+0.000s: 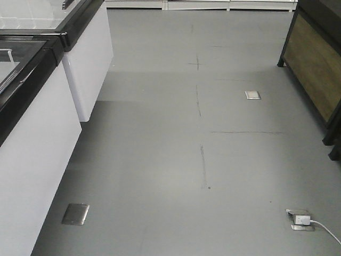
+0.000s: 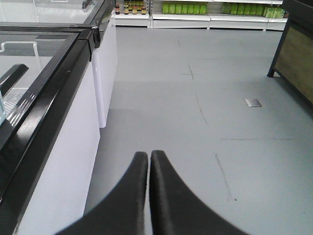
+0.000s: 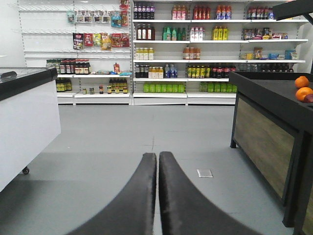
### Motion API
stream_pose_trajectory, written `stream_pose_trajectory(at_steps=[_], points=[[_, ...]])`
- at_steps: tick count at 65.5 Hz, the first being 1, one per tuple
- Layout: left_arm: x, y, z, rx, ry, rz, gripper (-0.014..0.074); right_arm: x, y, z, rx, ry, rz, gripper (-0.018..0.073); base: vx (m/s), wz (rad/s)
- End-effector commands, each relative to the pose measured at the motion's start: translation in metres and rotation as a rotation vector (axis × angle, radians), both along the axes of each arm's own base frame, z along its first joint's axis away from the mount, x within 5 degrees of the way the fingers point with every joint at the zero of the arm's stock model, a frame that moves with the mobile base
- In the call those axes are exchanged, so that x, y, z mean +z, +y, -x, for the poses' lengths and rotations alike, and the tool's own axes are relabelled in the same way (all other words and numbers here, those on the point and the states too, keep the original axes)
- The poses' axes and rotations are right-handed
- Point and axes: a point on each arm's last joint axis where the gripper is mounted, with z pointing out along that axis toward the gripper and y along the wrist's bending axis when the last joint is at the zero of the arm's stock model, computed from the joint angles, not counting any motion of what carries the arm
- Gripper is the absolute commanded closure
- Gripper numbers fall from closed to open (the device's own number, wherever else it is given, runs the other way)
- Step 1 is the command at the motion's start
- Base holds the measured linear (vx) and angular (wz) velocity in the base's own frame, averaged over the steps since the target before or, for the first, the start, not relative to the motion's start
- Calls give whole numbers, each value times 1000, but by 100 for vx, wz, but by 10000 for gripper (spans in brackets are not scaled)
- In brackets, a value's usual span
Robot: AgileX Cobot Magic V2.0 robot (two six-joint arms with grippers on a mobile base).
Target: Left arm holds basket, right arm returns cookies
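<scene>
The basket and the cookies are out of view in all three views. My left gripper [image 2: 148, 153] is shut with nothing between its black fingers, held over the grey floor beside a white chest freezer [image 2: 63, 147]. In the right wrist view my right gripper [image 3: 157, 155] is shut too and holds nothing, pointing down the aisle toward the store shelves [image 3: 166, 54]. Neither arm shows in the front view.
White chest freezers with black rims [image 1: 37, 117] line the left side. A dark wooden display stand [image 1: 317, 64] stands at the right, with oranges [image 3: 303, 87] on top. Metal floor plates [image 1: 252, 95] and a white plug with cable [image 1: 302, 219] lie on the floor.
</scene>
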Motion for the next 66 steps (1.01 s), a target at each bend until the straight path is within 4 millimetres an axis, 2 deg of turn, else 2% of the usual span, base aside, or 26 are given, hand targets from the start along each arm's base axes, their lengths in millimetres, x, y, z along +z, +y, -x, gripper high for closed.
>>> stream_pose_trajectory(at_steps=[1,16,26,33,53,58,66], points=[[19,0,-3,-1,-111,8,603,6,0,2,-8,-78,17,566,0,0],[20,0,-3,-1,-124,8,587,6,0,2,-8,-78,17,566,0,0],[19,0,-3,-1,-119,8,534,6,0,2,-8,-78,17,566,0,0],[19,0,-3,-1,-117,8,464,6,0,2,-8,-78,17,566,0,0],[19,0,-3,-1,-118,8,165,6,0,2,-8,-78,17,566,0,0],[20,0,-3,-1,-123,9,121,6,0,2,-8,-78,17,566,0,0],[19,-1,-3,1,-109,28,108,6,0,2,-8,-78,17,566,0,0]])
